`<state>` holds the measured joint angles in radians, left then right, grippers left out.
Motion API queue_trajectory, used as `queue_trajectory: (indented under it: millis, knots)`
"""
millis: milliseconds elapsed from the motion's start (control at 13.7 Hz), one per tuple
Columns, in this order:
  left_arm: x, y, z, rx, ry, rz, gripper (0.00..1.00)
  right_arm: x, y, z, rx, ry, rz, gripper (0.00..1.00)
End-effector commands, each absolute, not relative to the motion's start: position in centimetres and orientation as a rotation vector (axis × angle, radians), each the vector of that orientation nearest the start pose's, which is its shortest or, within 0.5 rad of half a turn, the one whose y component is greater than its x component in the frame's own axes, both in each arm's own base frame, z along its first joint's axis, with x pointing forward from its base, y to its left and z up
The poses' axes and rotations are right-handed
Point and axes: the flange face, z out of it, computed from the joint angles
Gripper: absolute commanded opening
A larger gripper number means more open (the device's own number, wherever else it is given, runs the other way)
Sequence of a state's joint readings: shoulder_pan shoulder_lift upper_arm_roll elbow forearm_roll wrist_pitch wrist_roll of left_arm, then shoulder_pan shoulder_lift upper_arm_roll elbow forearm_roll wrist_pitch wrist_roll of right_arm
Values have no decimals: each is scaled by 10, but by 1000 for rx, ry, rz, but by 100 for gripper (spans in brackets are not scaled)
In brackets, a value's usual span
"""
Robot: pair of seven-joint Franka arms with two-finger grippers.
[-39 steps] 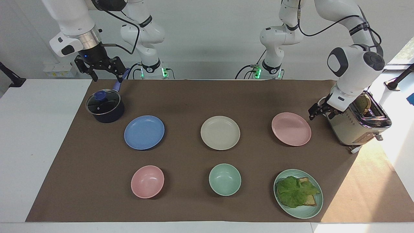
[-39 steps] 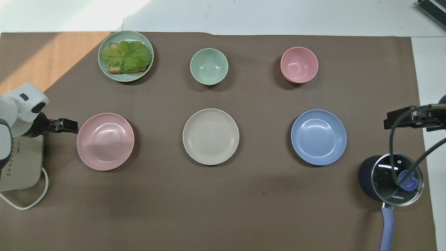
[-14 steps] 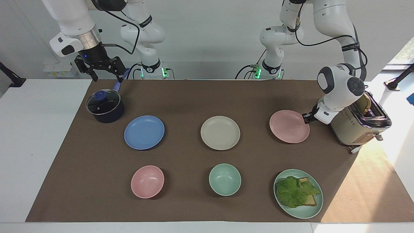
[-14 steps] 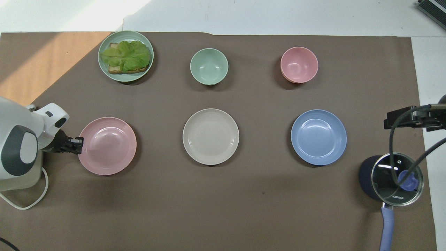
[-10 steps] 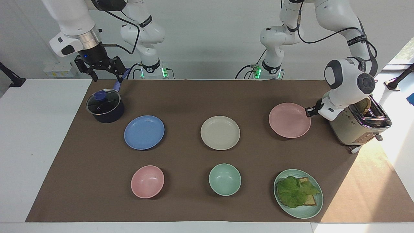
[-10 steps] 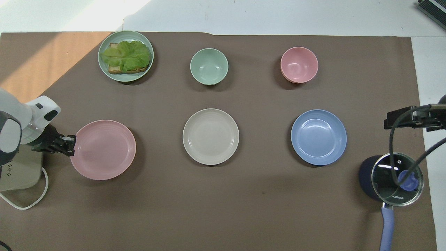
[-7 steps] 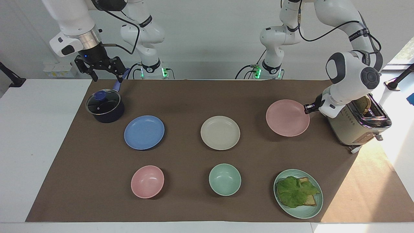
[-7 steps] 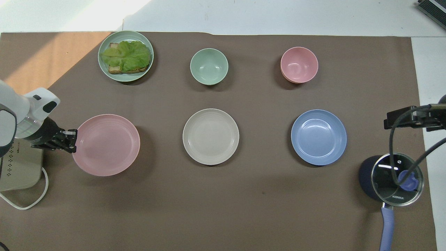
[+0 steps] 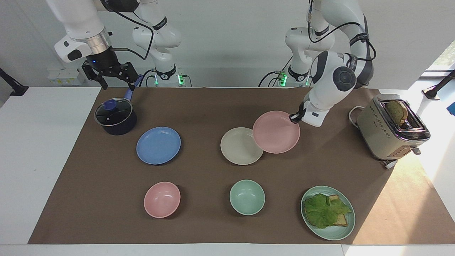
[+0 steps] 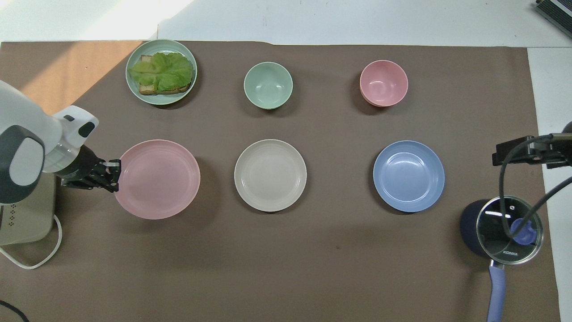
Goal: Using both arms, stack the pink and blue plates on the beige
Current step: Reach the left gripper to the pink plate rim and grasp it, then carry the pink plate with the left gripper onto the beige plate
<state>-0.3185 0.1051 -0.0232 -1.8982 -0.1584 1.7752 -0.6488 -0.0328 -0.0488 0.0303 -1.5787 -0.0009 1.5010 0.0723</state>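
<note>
My left gripper (image 9: 294,118) is shut on the rim of the pink plate (image 9: 276,132), which it holds in the air. In the facing view the plate's edge overlaps the rim of the beige plate (image 9: 239,147). From overhead, the pink plate (image 10: 156,179) and left gripper (image 10: 114,174) still show apart from the beige plate (image 10: 270,175), which lies mid-mat. The blue plate (image 9: 158,145) (image 10: 409,175) lies flat toward the right arm's end. My right gripper (image 9: 110,76) (image 10: 514,154) waits open, raised near the pot.
A dark pot with a glass lid (image 9: 115,116) stands beside the blue plate, nearer the robots. A toaster (image 9: 391,128) stands at the left arm's end. A pink bowl (image 9: 162,199), a green bowl (image 9: 247,197) and a green plate (image 9: 334,234) with lettuce on bread lie farther out.
The left gripper closed on the pink plate's rim, lifted it off the mat and carried it away from the toaster toward the beige plate. The right arm has not moved.
</note>
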Motion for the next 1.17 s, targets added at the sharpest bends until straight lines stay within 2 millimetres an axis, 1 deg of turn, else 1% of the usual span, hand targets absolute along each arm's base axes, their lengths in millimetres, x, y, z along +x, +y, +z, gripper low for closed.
queue_trajectory:
  millis: [0,73,219,292,365,438,510,583,729,802,875,948,1094]
  knots:
    - [510,-238,423,-3114,-648,349,0,531,-2,642,-3152,93,50,100]
    - [508,-254,416,-3126,-675,304,0,531,-2,642,-3152,93,50,100]
    - [503,-281,394,-3158,-686,234,0,531,-2,642,-3152,93,50,100]
    - [506,-288,382,-3166,-688,214,0,531,-2,642,-3152,93,50,100]
    - [508,-287,379,-3175,-662,207,0,531,-2,642,-3152,93,50,100]
    - [508,-287,378,-3176,-657,207,43,531,-2,642,-3152,93,50,100]
    - [508,-286,378,-3176,-644,214,93,531,-2,642,-3152,91,50,100]
    - [508,-287,379,-3178,-636,214,100,531,-2,642,-3152,88,50,100]
    - [513,-280,380,-3171,-662,207,100,531,-2,642,-3152,88,50,100]
    - [518,-271,380,-3161,-678,198,100,531,-2,642,-3152,86,50,100]
    - [527,-254,379,-3138,-695,173,100,531,-2,642,-3152,86,50,100]
    - [537,-233,377,-3099,-690,127,100,531,-2,642,-3152,88,50,100]
    - [551,-196,383,-3082,-565,66,100,531,-2,642,-3152,86,50,100]
